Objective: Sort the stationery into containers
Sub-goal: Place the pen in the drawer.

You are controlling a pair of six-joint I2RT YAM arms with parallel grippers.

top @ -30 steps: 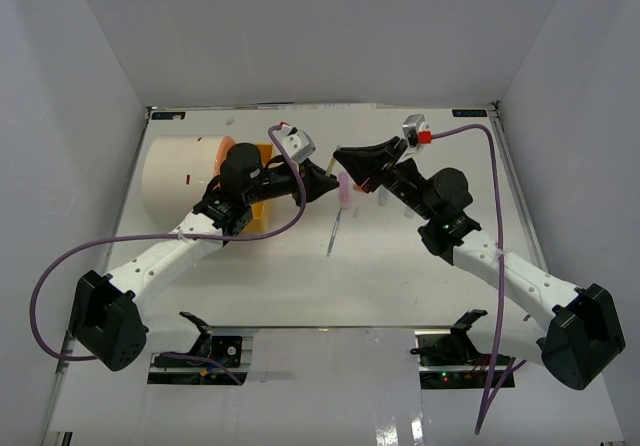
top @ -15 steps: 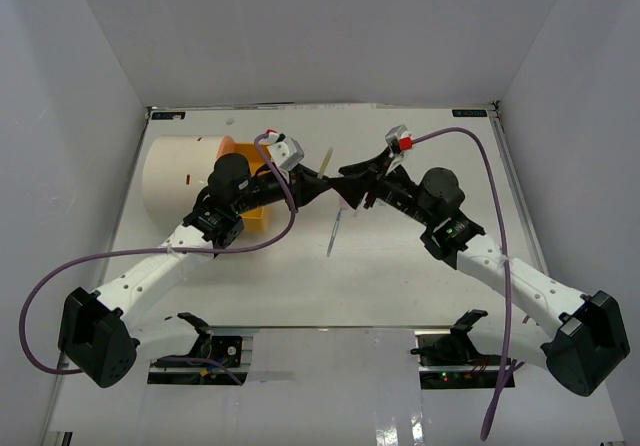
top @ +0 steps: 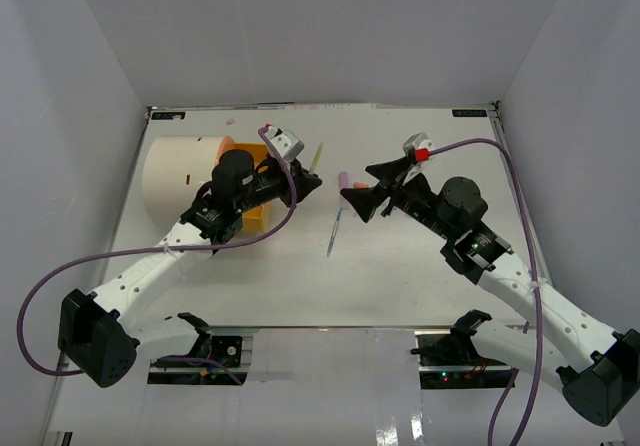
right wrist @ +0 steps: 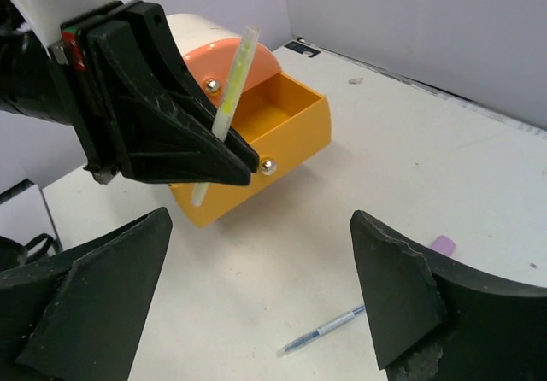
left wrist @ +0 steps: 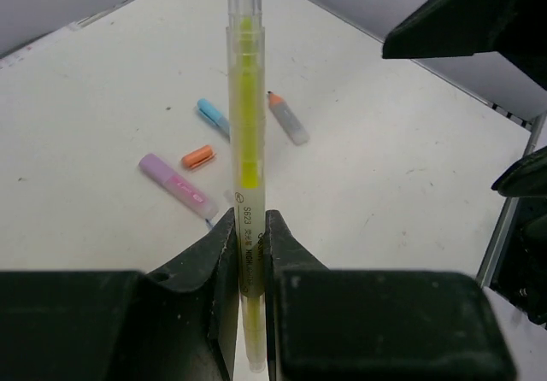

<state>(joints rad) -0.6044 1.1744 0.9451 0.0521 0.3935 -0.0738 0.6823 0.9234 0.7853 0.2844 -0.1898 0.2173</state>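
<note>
I have the yellow pen (left wrist: 245, 125) pinched in the left gripper (left wrist: 248, 227), whose fingers are closed narrow on its lower barrel. A short stub shows below them. In the left wrist view, the pen's long axis runs straight out past the fingertips, clear cap end farthest from the gripper. The right wrist view shows it standing steep, its top leaning right. It is held off the tabletop (top: 420, 276), near the open orange drawer (right wrist: 256, 184) of the cream drum (top: 175, 176), but not in it.

The right gripper (top: 362, 188) is spread wide and holds nothing.

On the tabletop beyond the pen lie a purple marker (left wrist: 175, 184), an orange cap (left wrist: 197, 155), a light blue marker (left wrist: 214, 114) and a grey marker (left wrist: 288, 123). A thin blue pen (top: 333, 234) lies apart, nearer the arm bases.

Half a second ago the two grippers met almost tip to tip at the pen. Since then the right arm has backed off to the right, leaving a clear gap. The left has edged back toward the drum with the pen.
</note>
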